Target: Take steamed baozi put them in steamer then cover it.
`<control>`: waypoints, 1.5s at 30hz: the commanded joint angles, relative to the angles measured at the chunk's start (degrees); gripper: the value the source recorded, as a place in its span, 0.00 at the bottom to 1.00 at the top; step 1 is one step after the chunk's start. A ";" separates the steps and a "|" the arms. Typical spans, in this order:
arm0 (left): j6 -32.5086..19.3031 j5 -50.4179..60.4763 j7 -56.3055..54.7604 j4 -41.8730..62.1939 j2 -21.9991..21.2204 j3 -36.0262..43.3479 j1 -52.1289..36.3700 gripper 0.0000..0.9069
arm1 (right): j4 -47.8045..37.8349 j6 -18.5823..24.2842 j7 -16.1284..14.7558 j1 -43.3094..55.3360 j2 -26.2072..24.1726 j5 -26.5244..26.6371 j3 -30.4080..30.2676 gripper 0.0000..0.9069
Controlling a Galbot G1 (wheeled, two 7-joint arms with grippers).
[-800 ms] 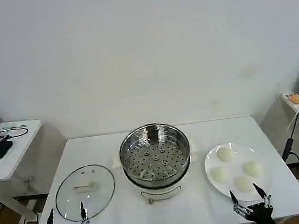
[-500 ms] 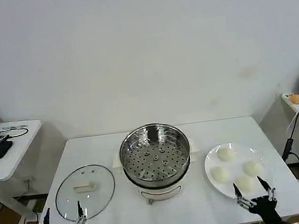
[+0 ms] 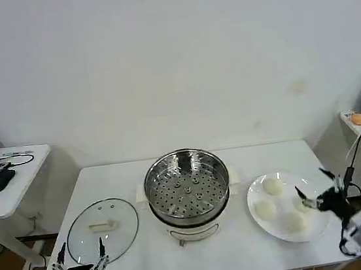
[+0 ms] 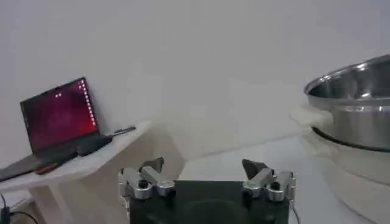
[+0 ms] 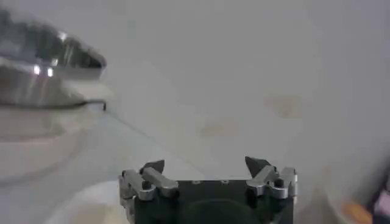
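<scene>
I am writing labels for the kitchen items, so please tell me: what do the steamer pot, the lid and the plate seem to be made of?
The steamer looks like polished stainless steel: mirror-bright walls, perforated tray, on a white, probably plastic, base. The cover seems clear glass with a thin metal rim, the table showing through; its white handle is perhaps plastic. The plate looks like glossy white ceramic, possibly melamine.

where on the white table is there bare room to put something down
Free: the back strip behind the steamer, both far corners, and the front edge between the cover and the plate. Crowded: the right side, where the plate of baozi sits under the right gripper, open.
</scene>
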 commanded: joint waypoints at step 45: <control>0.53 4.63 1.78 -1.62 -1.94 0.39 -0.28 1.00 | -48.16 0.28 -36.53 76.12 8.57 -11.40 -83.17 1.00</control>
